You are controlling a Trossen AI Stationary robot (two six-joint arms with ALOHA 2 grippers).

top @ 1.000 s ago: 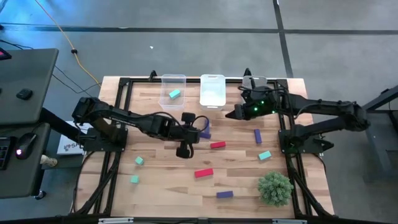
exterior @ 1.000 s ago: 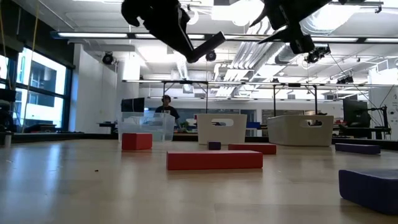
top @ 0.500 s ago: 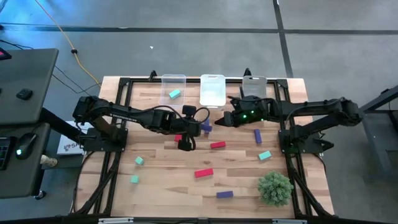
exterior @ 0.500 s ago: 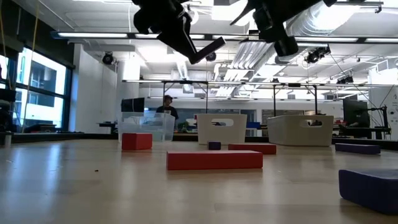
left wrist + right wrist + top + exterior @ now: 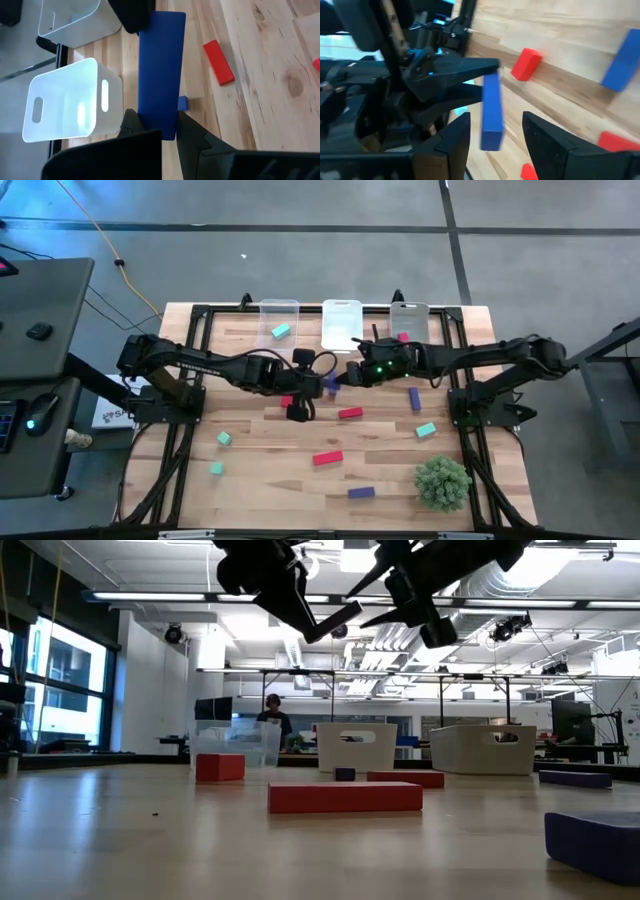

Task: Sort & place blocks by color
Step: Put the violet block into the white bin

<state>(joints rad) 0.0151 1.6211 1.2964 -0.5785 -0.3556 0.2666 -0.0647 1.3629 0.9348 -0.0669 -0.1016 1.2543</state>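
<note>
A: High view first. We see our left gripper (image 5: 322, 384) up over the middle of the counter (image 5: 270, 480). Its fingers (image 5: 192, 137) are clamped on a purple bar (image 5: 160, 65). The bar sticks out past the tips.

B: And our right gripper (image 5: 352, 372) is just beside it, facing it. Its fingers (image 5: 550, 142) are apart. In the right wrist view the purple bar sits in the gap between them, but we cannot tell if they touch it.

A: Where do the other blocks lie?

B: A red bar (image 5: 350, 413) lies on the counter near both grippers, and another red bar (image 5: 328, 458) is closer to the front edge. A purple bar (image 5: 414, 398) and a teal block (image 5: 426, 430) lie on the right side. Two teal blocks (image 5: 224, 438) lie on the left. One more purple bar (image 5: 361, 492) is near the green plant ball (image 5: 442, 482).

A: And the bins?

B: Three bins (image 5: 341, 327) stand along the back edge. The left one holds a teal block (image 5: 281, 331). The right one holds a red block (image 5: 403, 337).
</note>
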